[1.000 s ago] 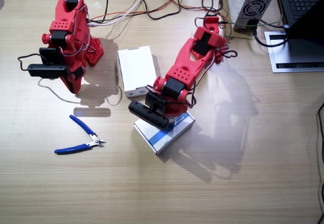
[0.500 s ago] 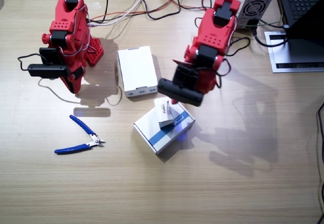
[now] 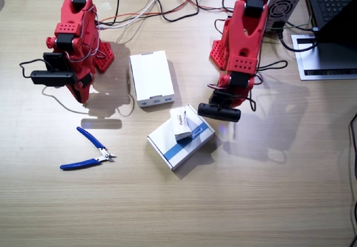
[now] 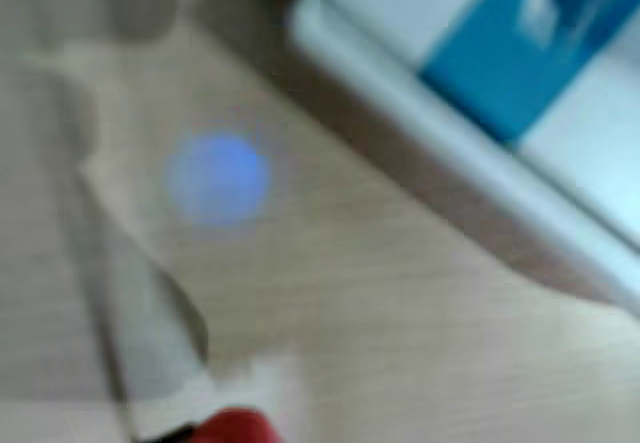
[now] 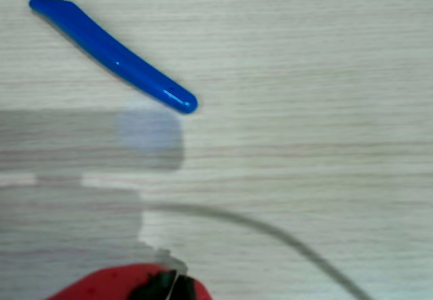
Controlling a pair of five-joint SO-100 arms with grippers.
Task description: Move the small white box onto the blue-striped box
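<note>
The small white box point(image 3: 179, 124) lies on top of the blue-striped box point(image 3: 184, 144) near the table's middle, free of both arms. My left gripper point(image 3: 222, 104) hangs just right of both boxes, raised and apart from them; its jaws are hidden under the wrist. A blurred wrist view shows a corner of the blue-striped box point(image 4: 520, 73) and bare wood, with nothing between the jaws. My right gripper point(image 3: 82, 91) is folded at the far left, looks shut and holds nothing.
A plain white flat box point(image 3: 150, 78) lies between the arms. Blue-handled pliers point(image 3: 89, 149) lie below the right arm, and their handle point(image 5: 115, 59) shows in a wrist view. Cables, a power supply point(image 3: 276, 1) and a laptop point(image 3: 334, 1) crowd the far right.
The left arm has let go of the small white box on the blue-striped box and pulled back up and to the right. The right arm has not moved.
</note>
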